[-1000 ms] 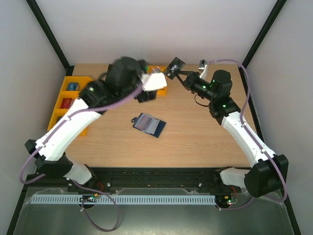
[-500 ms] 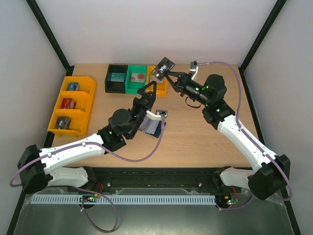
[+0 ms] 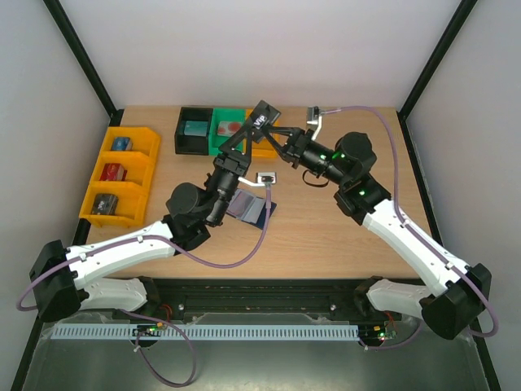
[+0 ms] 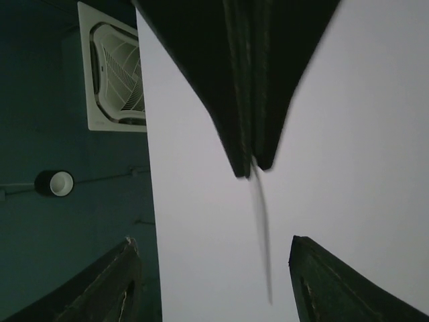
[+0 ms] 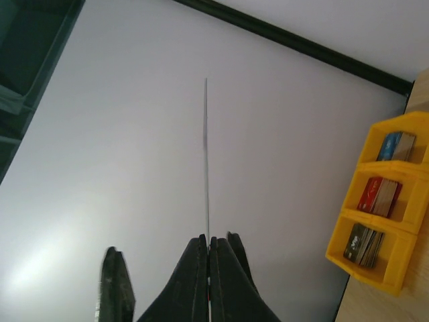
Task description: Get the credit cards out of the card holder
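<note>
Top external view has the card holder [image 3: 254, 210] lying opened out on the table [image 3: 326, 232], around the middle, with the left arm's forearm crossing over part of it. So it's open, that bit's done.

One card [image 3: 262, 120] is already out and up in the air, well above the table. The right gripper [image 5: 209, 238] has it pinched tight by one end. In the right wrist view you only get the card edge-on as a thin line sticking out past the pressed-together tips.

The left gripper [image 4: 213, 245] is pointed up at that same card with its fingers [image 4: 322, 282] spread either side of the free end, not touching it as far as I can tell. Looks to me like a handover is being set up, but that's my guess.

What's left: I can't tell whether more cards sit in the holder pockets, since the arm covers part of it and it's too small to see. The airborne card isn't put down anywhere yet either. The yellow bin [image 5: 375, 275] at the left edge has card stacks in it.
</note>
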